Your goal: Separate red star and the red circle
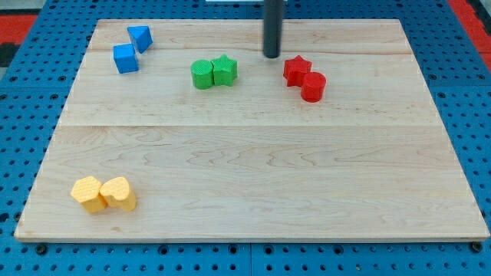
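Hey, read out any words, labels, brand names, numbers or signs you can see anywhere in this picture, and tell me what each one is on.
None: no readable text on the wooden board, the blue pegboard under it, my tip, or any block, including the red star and the red circle.

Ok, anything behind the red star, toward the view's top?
Only bare board there. My tip sits up-left of the red star, apart from it. The red circle touches its lower right, covering part of it.
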### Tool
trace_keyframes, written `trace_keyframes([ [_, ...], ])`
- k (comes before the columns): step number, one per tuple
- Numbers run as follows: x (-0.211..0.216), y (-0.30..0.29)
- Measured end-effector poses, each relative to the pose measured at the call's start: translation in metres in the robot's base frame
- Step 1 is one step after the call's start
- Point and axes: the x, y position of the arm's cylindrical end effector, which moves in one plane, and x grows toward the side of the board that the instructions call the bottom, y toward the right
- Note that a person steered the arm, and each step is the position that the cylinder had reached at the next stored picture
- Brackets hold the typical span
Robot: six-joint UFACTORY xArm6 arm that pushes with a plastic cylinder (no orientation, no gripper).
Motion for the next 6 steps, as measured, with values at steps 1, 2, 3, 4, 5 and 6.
trace_keyframes([
  [1,0.067,0.038],
  [2,0.134,0.048],
  [3,0.120,0.032],
  [4,0.179,0.032],
  [5,0.207,0.077],
  [6,0.165,0.031],
])
